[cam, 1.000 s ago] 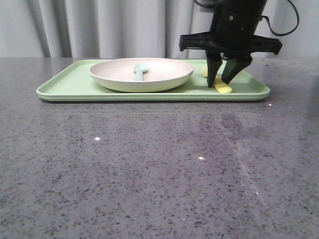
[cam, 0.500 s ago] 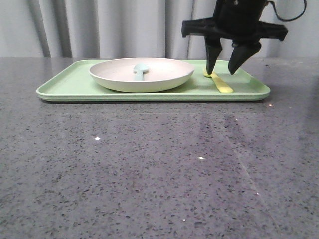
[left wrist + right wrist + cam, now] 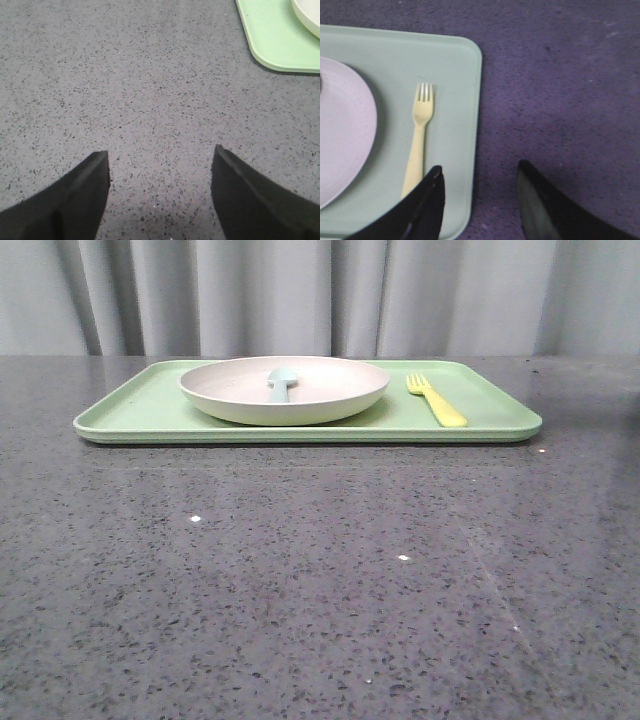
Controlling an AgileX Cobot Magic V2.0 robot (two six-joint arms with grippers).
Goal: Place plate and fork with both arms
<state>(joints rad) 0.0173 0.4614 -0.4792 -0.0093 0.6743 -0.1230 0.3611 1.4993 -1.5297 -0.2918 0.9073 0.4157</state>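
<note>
Plate: we see the cream plate (image 3: 284,390) resting on the light-green tray (image 3: 150,410), toward the tray's middle; a pale blue spoon (image 3: 281,383) lies inside it.
Fork: the yellow fork (image 3: 436,400) lies flat on the tray just beside the plate, not touching it, tines pointing toward the curtain (image 3: 300,295).
Right gripper: our right gripper (image 3: 479,192) hangs above the tray's edge with its jaws spread wide and nothing between them.
Fork relative to right jaws: the fork's handle end sits just beside one dark finger (image 3: 422,205); the rest of the fork reaches away beyond the fingertips, outside the gap. The gap itself spans the tray rim and bare table (image 3: 560,100).
Plate relative to right jaws: off to the fork's far side, well outside the gap.
Left gripper: our left gripper (image 3: 160,160) is over the speckled grey table with jaws wide, holding nothing.
Tray relative to left jaws: only a rounded tray corner and a sliver of plate rim show, well apart from the fingertips.
Front view: neither arm appears there.
</note>
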